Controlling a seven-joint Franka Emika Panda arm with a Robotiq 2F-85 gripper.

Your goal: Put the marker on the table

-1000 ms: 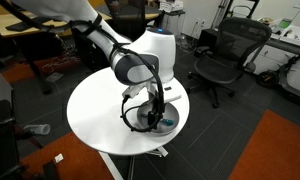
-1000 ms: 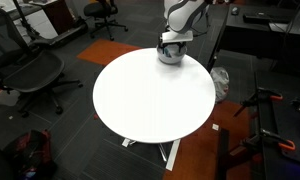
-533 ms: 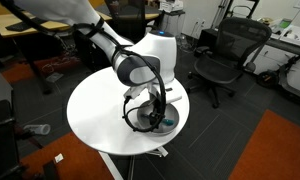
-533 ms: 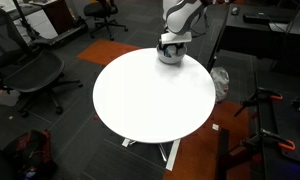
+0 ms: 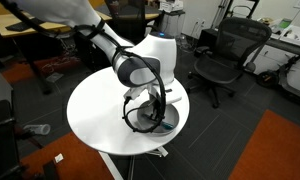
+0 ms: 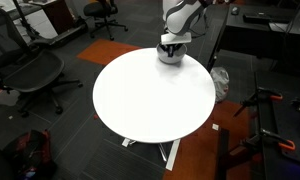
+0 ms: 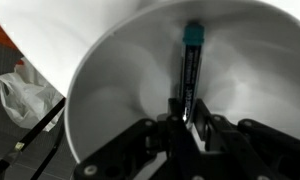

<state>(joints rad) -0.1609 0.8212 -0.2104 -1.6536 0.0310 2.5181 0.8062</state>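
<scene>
The tool [image 7: 183,122] reaches down into the grey bowl [image 7: 100,95], fingers pinched on the dark end of the marker [image 7: 188,65], seemingly to lift it out. The marker lies inside the bowl, not yet on the white surface [image 6: 140,100] around it.

Hand [image 7: 186,120] sits low inside the grey bowl [image 7: 100,100]. The bowl wall rings it on every side, so the only way out is upward. Marker [image 7: 191,70] fills the gap between the fingers. In an exterior view the bench [image 6: 140,100] top is bare to the left of the bowl and nearer than it. Office chair [image 6: 30,65] stands well off the bench.
</scene>
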